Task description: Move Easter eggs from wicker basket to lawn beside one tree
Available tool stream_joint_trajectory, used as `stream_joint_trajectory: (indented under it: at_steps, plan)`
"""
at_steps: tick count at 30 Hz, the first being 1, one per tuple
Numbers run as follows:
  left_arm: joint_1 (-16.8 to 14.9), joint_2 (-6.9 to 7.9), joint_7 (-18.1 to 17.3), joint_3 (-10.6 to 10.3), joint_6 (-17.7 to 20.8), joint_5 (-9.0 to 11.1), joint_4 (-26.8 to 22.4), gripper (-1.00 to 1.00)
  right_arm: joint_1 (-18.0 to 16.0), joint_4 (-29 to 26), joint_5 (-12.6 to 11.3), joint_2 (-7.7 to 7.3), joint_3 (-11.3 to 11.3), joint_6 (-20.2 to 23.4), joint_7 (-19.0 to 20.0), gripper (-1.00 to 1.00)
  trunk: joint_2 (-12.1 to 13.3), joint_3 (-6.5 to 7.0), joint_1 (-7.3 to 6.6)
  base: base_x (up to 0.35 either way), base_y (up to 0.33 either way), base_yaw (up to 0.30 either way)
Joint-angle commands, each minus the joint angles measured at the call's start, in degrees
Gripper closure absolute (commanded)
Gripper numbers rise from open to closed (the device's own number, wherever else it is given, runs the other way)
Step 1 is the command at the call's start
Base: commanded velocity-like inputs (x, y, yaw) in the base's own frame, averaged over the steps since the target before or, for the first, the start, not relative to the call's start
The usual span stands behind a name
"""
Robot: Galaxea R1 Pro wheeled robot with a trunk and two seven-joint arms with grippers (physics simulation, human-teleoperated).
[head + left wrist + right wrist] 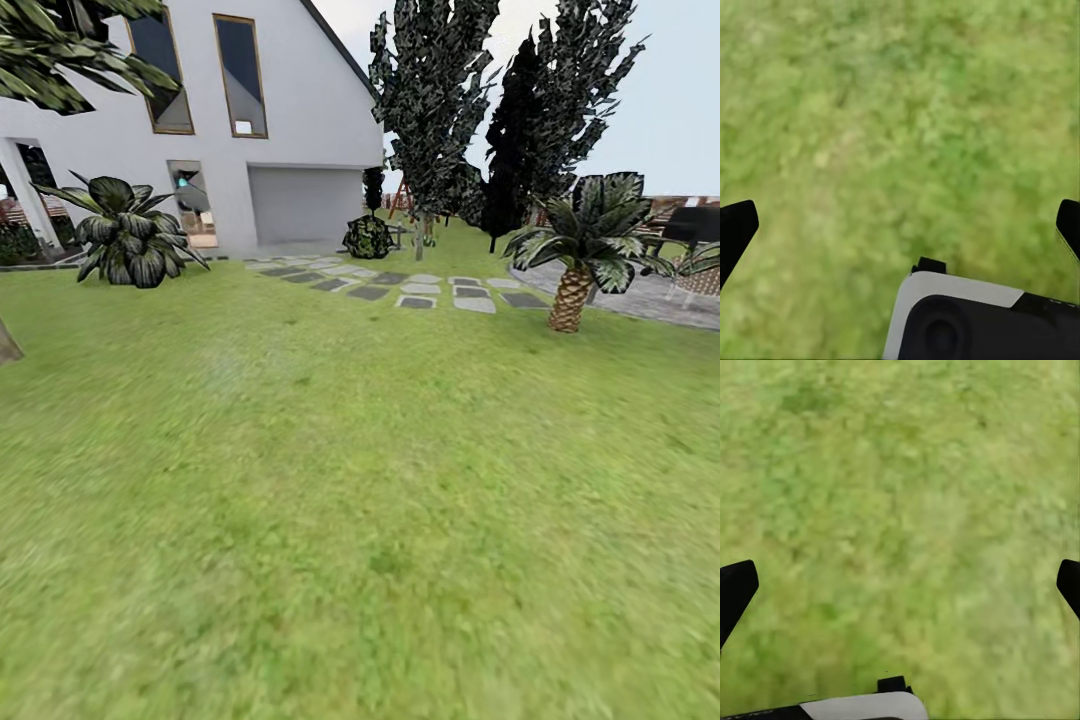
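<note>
Lawn, mottled bright green

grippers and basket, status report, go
Left gripper open, nothing in it. Right gripper open, nothing in it. Lawn ahead, white house and small palm beyond; basket and eggs unsighted. Path clear.

No legible text, label, number or sign on the white house or elsewhere.

The broad, mottled bright green grass lawn is seen spread beneath both wide-open pincers, blurred, with nothing lying between their fingertips.
</note>
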Motion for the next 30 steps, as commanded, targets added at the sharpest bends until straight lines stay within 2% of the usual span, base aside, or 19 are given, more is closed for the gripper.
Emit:
stream_joint_trajectory:
  at_steps: [1, 30]
  plan:
    - [-0.05, -0.02, -0.04, 0.36, -0.18, -0.23, 0.04, -1.0, -0.07, 0.11, -0.03, 0.0, -0.08, -0.23, -0.05, -1.0, -0.11, -0.12, 0.07, 0.339, 0.0, 0.0]
    - [-0.05, -0.02, -0.04, 0.34, -0.19, -0.24, 0.02, -1.0, -0.07, 0.11, -0.02, 0.0, -0.08, -0.23, -0.05, -1.0, -0.11, -0.12, 0.07, 0.339, 0.0, 0.0]
